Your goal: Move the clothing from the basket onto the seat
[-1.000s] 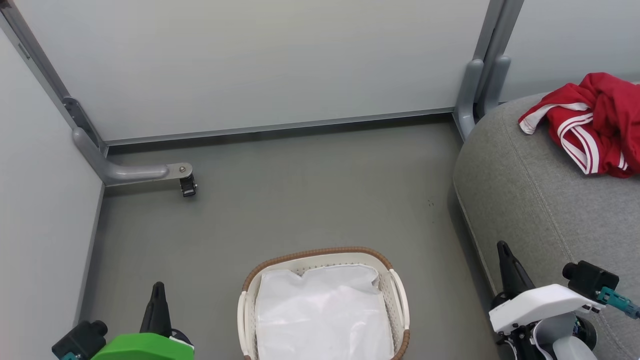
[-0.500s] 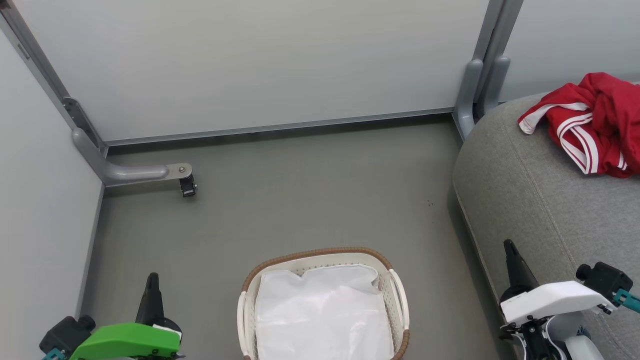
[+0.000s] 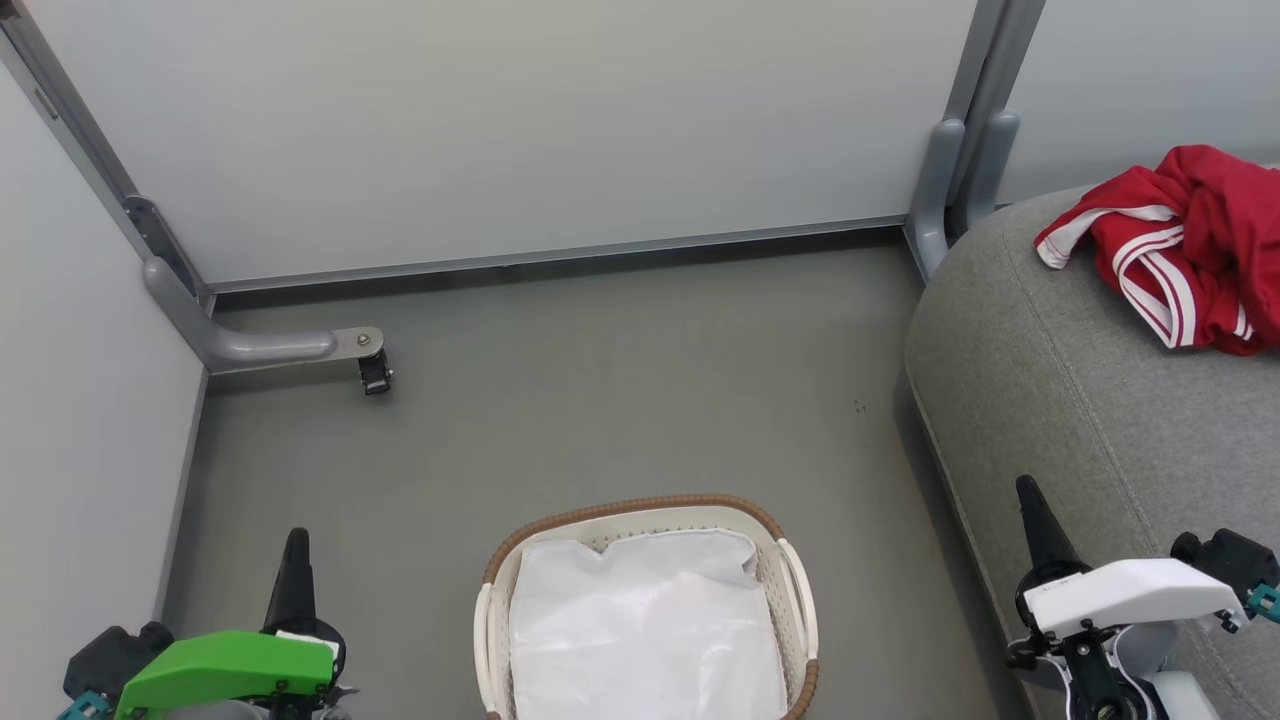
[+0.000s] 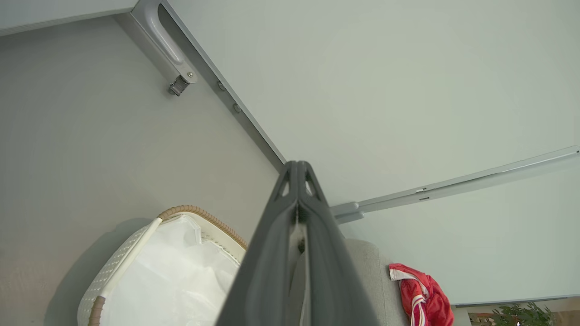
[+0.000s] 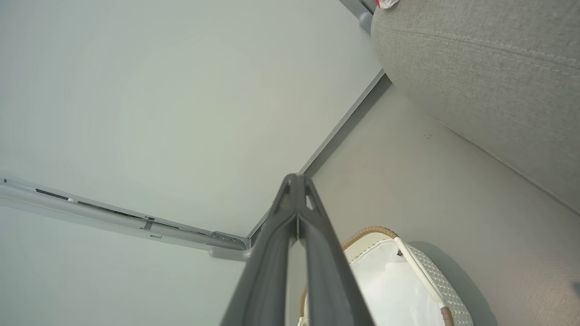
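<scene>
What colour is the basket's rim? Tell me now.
Woven brown, atop the cream-white basket; the head view shows it best.

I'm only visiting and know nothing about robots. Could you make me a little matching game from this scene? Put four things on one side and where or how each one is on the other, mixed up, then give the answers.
Column one:
1. red clothing
2. white cloth
3. basket
4. left gripper

Column two:
a. standing on the floor
b. jaws shut, holding nothing
c. heaped on the grey seat
d. lying inside the basket

Pairs: 1-c, 2-d, 3-a, 4-b.
</scene>
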You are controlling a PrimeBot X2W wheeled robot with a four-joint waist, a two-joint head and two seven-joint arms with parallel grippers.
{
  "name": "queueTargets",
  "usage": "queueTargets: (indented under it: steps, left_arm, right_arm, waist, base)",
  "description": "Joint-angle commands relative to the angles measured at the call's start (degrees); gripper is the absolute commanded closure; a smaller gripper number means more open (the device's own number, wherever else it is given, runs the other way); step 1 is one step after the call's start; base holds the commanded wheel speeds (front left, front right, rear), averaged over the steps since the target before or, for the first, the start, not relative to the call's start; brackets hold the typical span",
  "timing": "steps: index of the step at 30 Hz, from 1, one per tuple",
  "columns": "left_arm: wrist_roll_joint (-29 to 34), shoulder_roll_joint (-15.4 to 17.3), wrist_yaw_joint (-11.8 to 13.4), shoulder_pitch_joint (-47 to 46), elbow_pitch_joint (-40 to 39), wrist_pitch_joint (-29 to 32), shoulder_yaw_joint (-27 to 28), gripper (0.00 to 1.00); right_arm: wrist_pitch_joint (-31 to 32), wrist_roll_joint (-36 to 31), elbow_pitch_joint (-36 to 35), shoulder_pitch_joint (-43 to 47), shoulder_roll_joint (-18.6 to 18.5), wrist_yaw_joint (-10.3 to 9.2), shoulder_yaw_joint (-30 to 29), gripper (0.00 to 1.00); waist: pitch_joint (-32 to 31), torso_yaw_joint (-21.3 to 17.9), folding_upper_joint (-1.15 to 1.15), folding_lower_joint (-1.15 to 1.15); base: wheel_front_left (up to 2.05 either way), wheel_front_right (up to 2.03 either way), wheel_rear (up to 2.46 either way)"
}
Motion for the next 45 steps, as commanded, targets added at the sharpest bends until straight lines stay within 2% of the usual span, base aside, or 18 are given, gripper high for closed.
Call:
queueTargets:
  steps: [1, 45]
  left_arm:
    - [-1.52, 0.13, -0.43, -1.51, -0.67, 0.35, 0.39, 1.00]
    - [-20.15, 0.13, -1.89, -4.08, -1.59, 6.29, 3.68, 1.00]
  right_arm:
    - [0.44, 1.64, -0.86, -1.01, -0.31, -0.02, -0.38, 1.00]
    - [6.30, 24.00, -2.39, -1.20, -0.49, -0.04, -3.37, 1.00]
  waist:
    - [0.00, -0.01, 0.00, 0.00]
    - [-0.13, -0.22, 0.00, 0.00]
  base:
    - [0.00, 0.00, 0.00]
    - [0.00, 0.00, 0.00]
